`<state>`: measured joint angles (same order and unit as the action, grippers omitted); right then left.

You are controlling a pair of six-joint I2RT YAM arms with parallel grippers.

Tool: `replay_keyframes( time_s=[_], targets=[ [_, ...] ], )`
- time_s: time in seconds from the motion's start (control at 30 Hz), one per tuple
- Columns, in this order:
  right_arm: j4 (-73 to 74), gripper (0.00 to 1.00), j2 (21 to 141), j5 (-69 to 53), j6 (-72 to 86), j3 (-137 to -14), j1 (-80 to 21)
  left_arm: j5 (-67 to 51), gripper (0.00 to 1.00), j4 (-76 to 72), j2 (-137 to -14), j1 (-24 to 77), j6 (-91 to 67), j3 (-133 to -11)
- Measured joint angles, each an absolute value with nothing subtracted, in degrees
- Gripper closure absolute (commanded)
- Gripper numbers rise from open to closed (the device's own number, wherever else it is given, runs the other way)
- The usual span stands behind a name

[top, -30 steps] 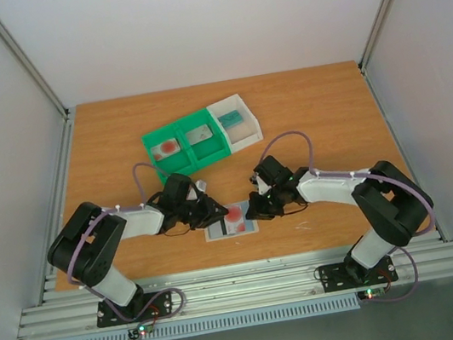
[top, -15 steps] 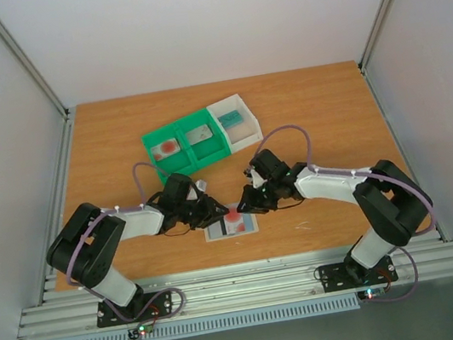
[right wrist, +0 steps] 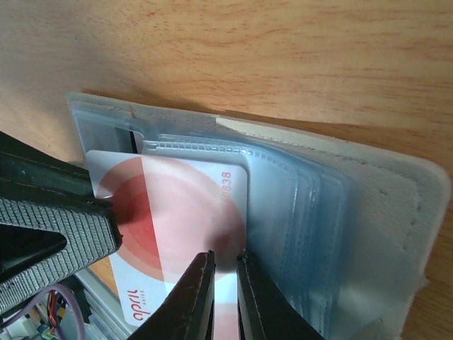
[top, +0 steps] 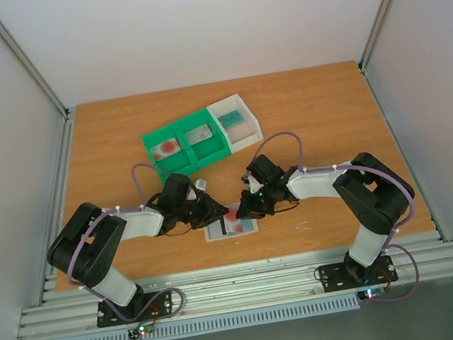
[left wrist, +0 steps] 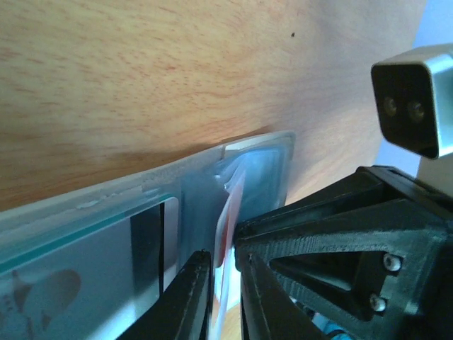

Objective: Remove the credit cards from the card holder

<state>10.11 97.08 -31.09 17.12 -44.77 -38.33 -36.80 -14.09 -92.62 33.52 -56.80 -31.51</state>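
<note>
I am closing the left jaws on the red-circle card [right wrist: 177, 205], the right jaws still part open at it, to free it from the card holder [right wrist: 396, 212].

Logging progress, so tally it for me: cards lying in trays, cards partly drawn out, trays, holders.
Cards in trays: 3 (red-circle card, grey card, teal card)
White card partly drawn out: 1
Trays: 2 (green tray, white tray)
Card holder: 1
Total: 7
</note>
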Motion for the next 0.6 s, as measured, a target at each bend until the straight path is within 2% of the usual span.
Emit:
replay_keyframes(
  time_s=[0.17, 0.6],
  targets=[
    [9.3, 0.89, 96.9, -31.0, 17.2, -44.2, -38.3, -37.5, 0.99, -16.5, -92.8, 33.5, -58.5, -30.7],
    [8.7, 0.86, 96.0, -30.3, 17.1, -43.6, -38.3, -36.2, 1.0, -13.8, -90.7, 33.5, -57.3, -30.7]
  ],
)
